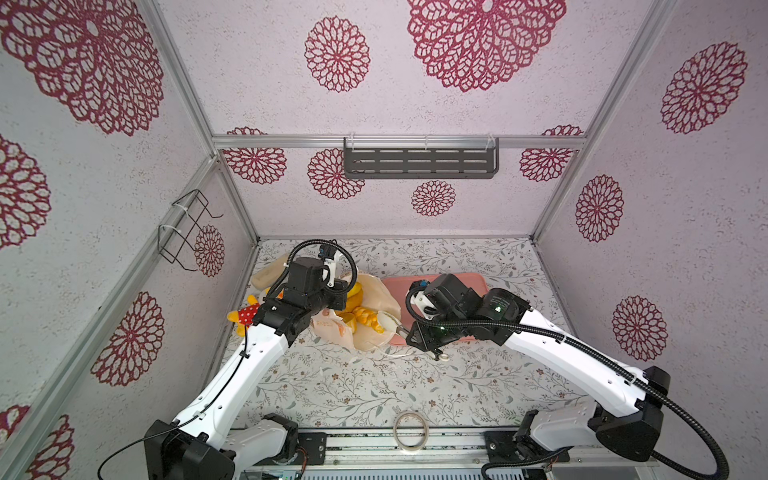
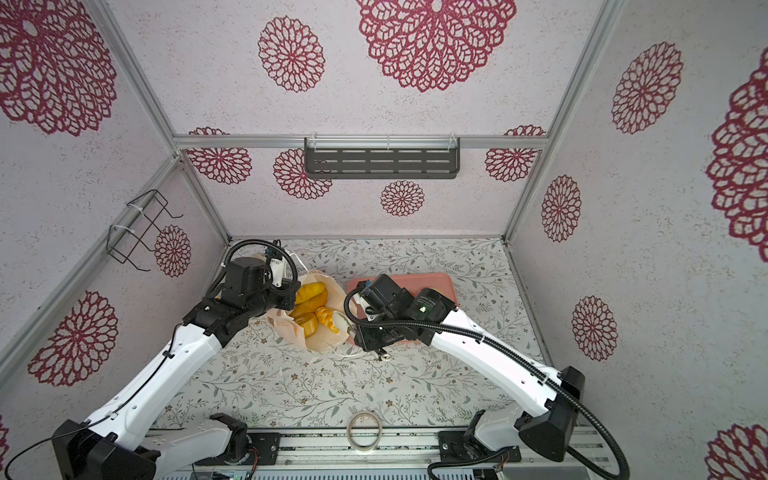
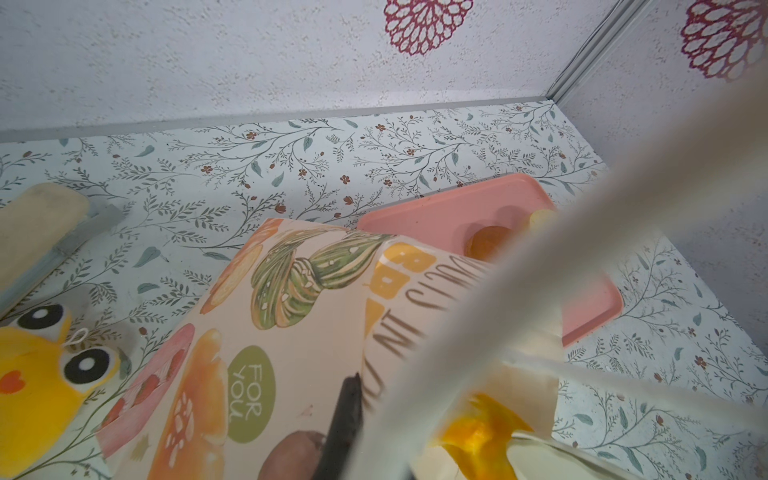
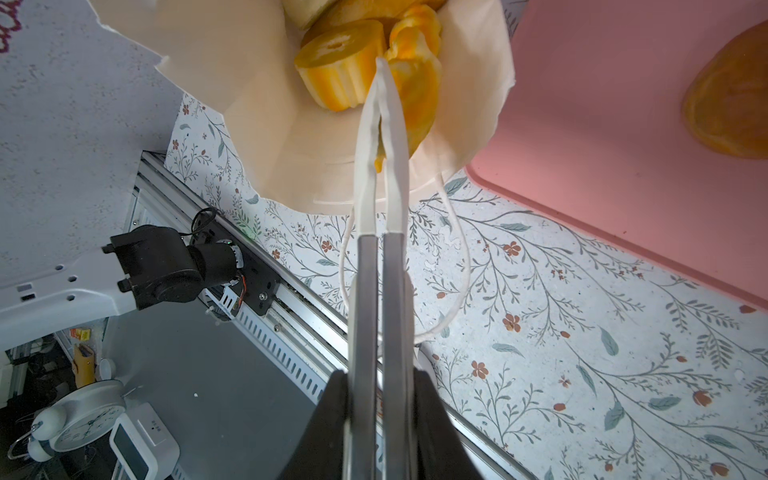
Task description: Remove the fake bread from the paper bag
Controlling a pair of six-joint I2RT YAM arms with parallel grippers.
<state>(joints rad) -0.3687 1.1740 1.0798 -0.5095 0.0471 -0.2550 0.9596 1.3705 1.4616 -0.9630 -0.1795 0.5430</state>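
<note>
The right end effector (image 4: 380,68), fingers nearly together and grip unclear, is hovering at glossy golden-yellow toy breads (image 2: 309,299) lying in the mouth of the tipped cream printed paper bag (image 2: 324,343); a shallow pinch is risking slipping off or dragging the bag.

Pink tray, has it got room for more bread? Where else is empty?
Yes: the pink tray is bare beside the round bun. The table is bare between the paper bag and the tape roll. It's crowded by the bag, plush toy and beige block.
</note>
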